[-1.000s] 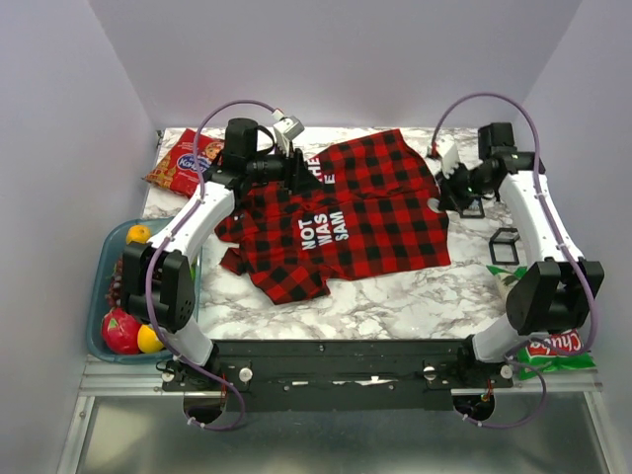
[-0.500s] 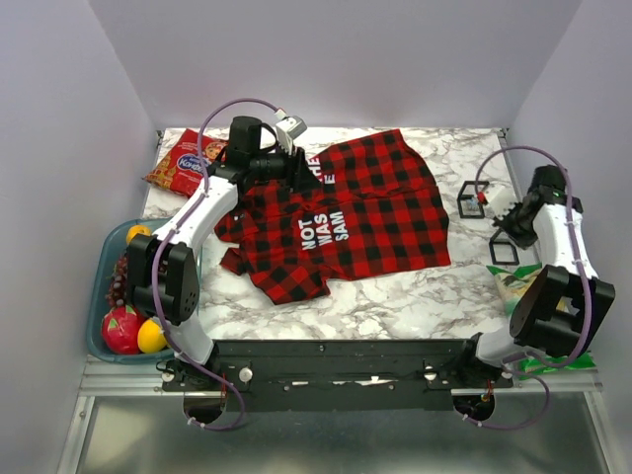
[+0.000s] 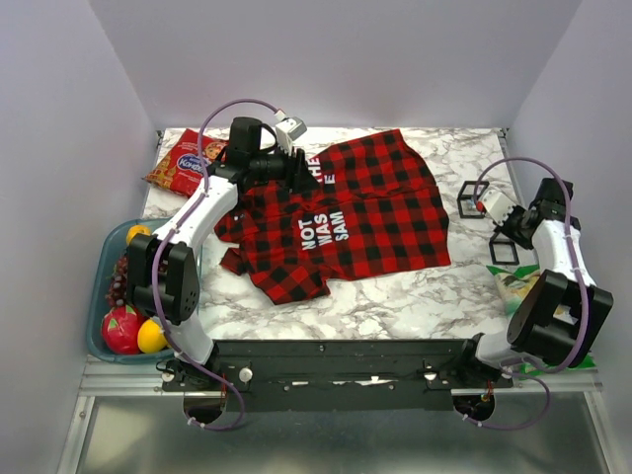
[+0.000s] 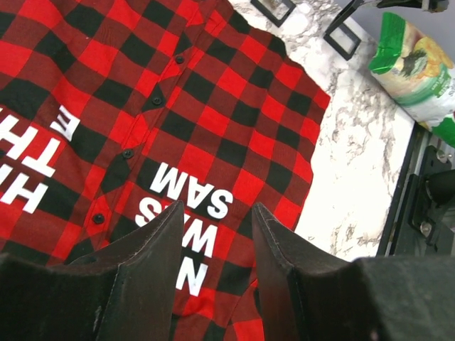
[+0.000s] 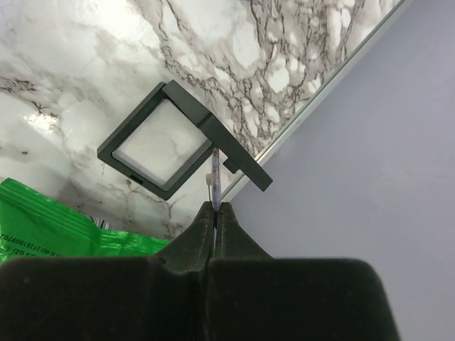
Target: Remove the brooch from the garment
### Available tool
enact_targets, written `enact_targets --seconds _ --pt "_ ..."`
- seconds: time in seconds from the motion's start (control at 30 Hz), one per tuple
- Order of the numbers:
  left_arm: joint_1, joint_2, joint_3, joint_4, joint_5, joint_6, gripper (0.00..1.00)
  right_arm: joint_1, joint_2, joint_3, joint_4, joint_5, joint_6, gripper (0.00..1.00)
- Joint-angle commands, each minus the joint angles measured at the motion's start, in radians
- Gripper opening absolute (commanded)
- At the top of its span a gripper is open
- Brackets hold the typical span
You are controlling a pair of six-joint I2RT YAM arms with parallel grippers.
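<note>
Far left: a blue bin (image 3: 99,286) of fruit, partly masked by my left arm. Far-left corner: a red snack packet (image 3: 184,163). Left gripper (image 4: 217,209): fingers spread, nothing between them, hanging over the checked shirt (image 3: 375,212) near its white lettering. The shirt's far-left edge is hidden under the arm. Right of the shirt: two black square frames (image 3: 472,199) on the marble table (image 3: 395,291). Right gripper (image 5: 215,209): fingers pressed together, pinching the brooch (image 5: 216,170). I see it only edge-on, as a thin grey sliver over one frame, and cannot make out its face. Near right: a green packet (image 5: 50,224), cropped.
</note>
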Motion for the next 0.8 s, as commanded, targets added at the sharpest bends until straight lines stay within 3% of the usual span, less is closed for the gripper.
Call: enact_targets --seconds 0.0,0.77 --pt "-0.006 -0.043 -0.013 -0.034 -0.038 0.037 0.52 -0.001 -0.022 -0.017 0.082 -0.064 -0.092 0.04" --pt "-0.009 0.035 0.028 -0.011 -0.014 0.001 0.52 0.002 0.087 -0.055 0.068 -0.042 -0.197 0.05"
